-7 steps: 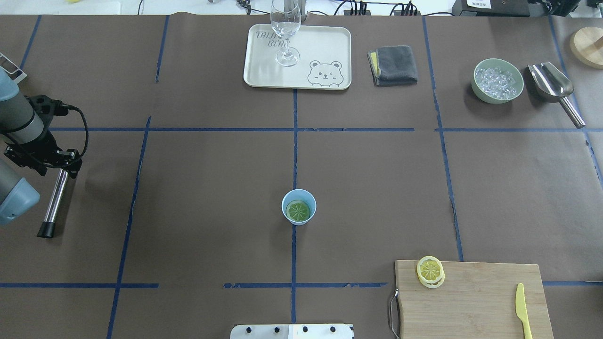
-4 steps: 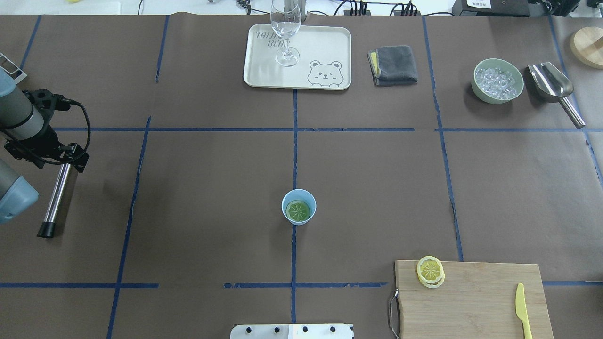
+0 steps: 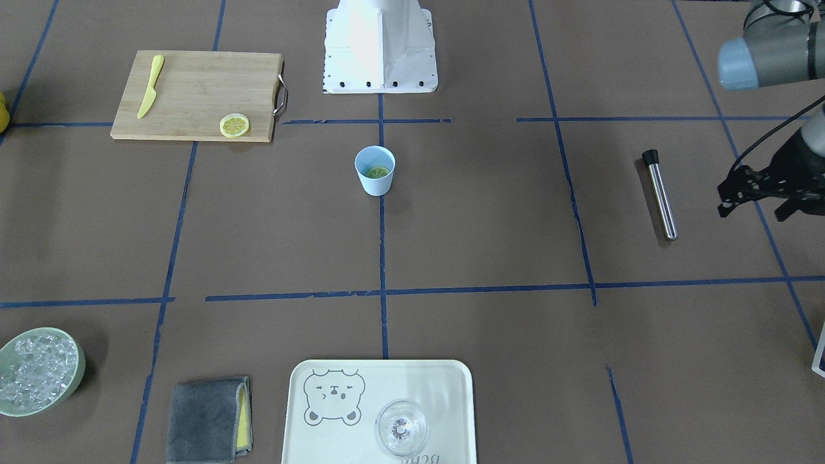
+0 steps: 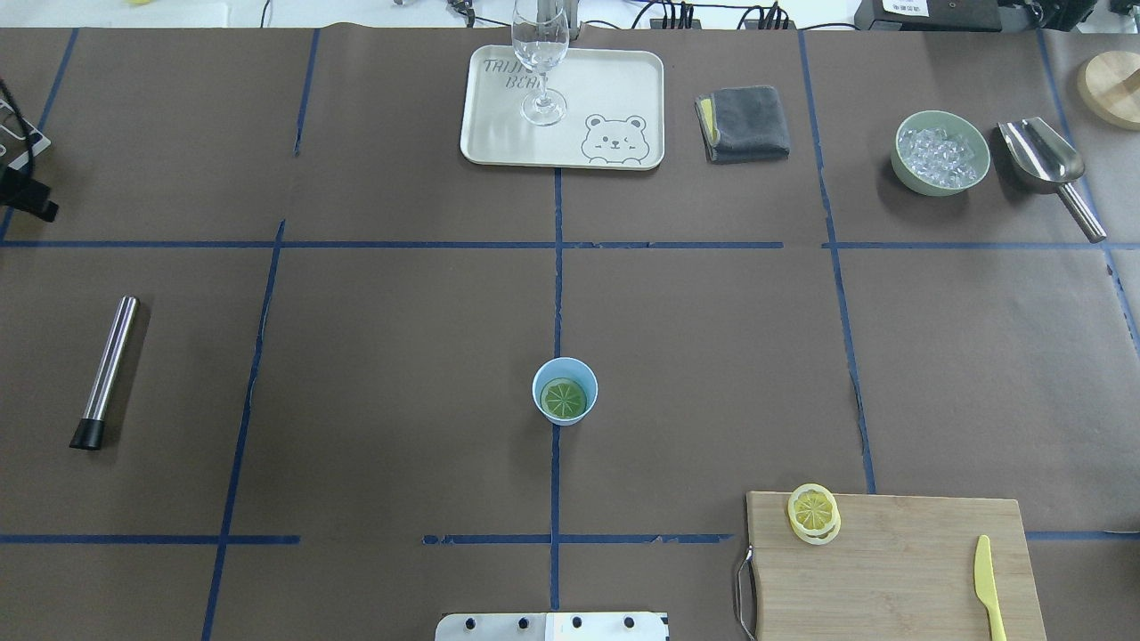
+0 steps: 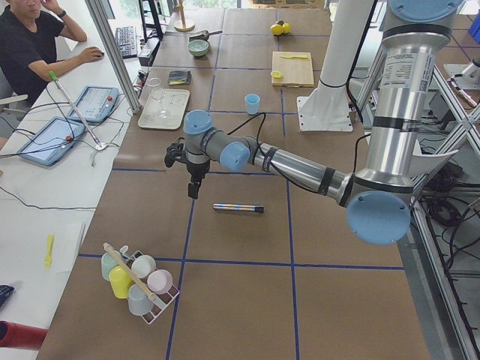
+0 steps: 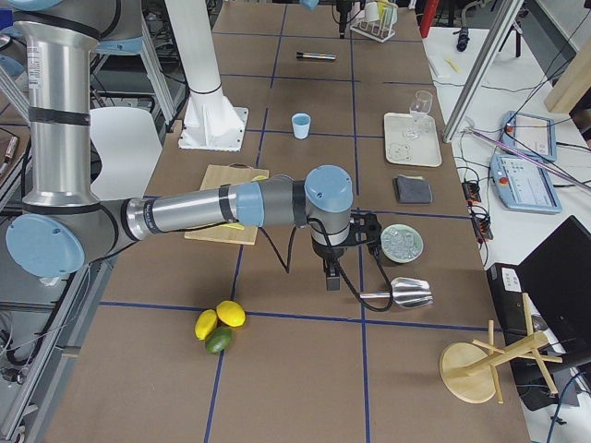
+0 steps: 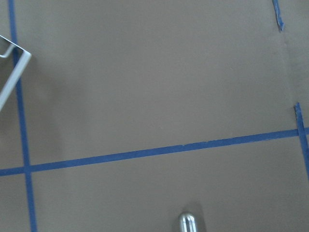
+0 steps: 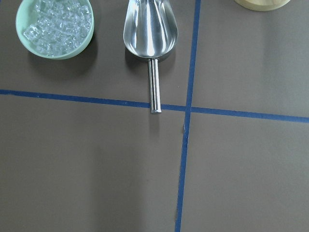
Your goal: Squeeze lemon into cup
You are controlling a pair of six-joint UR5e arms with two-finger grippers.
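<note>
The light-blue cup (image 4: 565, 371) stands upright near the table's middle, and also shows in the front view (image 3: 374, 182). One lemon slice (image 4: 564, 398) lies flat inside it. Two more lemon slices (image 4: 813, 514) lie stacked on the cutting board's (image 4: 891, 570) far left corner. My left gripper (image 3: 754, 209) hangs at the table's far left end, well away from the cup, its prongs apart and empty. In the overhead view only a bit of it (image 4: 22, 191) shows. My right gripper (image 6: 330, 277) hangs above the table beside the ice bowl; it is open.
A steel muddler (image 4: 109, 369) lies on the left. At the back are a tray (image 4: 623, 89) with a wine glass (image 4: 541, 62), a grey cloth (image 4: 744, 123), a green bowl of ice (image 4: 941, 151) and a metal scoop (image 4: 1042, 156). A yellow knife (image 4: 986, 588) lies on the board.
My left arm has pulled back from the muddler's top end, up and out toward the overhead view's left edge. The muddler, cup and lemon slices have not moved.
</note>
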